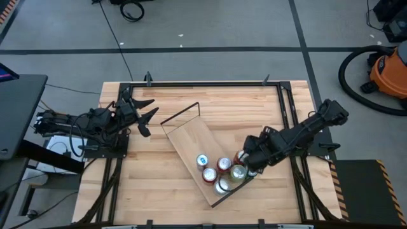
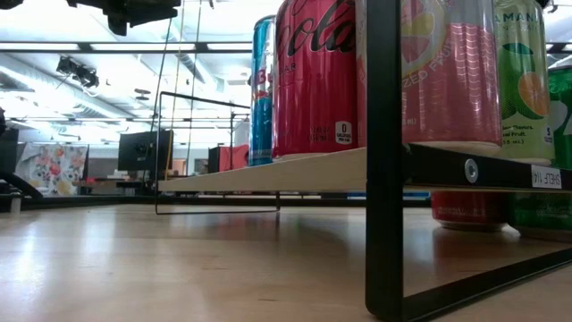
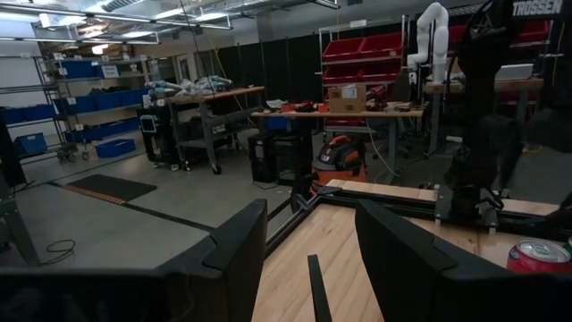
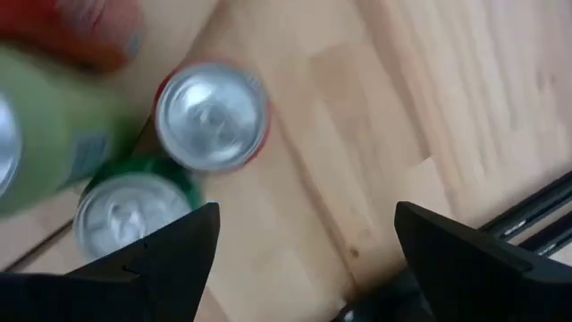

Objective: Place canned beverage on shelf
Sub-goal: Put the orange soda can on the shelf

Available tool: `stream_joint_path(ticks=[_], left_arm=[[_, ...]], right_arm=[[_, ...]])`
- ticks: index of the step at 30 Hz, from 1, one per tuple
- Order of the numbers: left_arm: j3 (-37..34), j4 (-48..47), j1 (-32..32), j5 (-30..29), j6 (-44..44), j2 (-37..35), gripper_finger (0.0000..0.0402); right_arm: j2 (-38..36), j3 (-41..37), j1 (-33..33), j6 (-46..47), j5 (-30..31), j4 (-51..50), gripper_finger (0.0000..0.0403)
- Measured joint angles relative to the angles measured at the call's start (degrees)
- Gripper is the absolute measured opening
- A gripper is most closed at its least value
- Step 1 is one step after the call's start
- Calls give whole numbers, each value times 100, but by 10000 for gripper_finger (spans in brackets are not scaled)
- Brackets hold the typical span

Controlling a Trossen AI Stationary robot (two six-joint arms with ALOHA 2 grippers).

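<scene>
Red can [image 4: 213, 114] lies ahead of right tool [image 4: 304, 234]

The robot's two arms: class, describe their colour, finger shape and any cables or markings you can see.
Both arms are black and jointed. The left gripper has two tapering, pointed black fingers; black cables trail beside that arm. The right gripper has broad, flat, matte black fingers. No markings are legible on either.
</scene>
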Motion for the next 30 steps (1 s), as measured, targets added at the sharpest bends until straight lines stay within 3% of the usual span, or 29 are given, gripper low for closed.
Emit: stream_joint_path(ticks=[7, 13, 30], left_arm=[[0, 0, 0, 0, 0, 0, 183], [0, -11, 0, 0, -68, 0, 183], [0, -52, 0, 0, -103, 2, 183]], right_arm=[[0, -64, 491, 264, -549, 214, 348], [48, -64, 829, 224, -523, 705, 348], [153, -235, 973, 254, -403, 378, 348]])
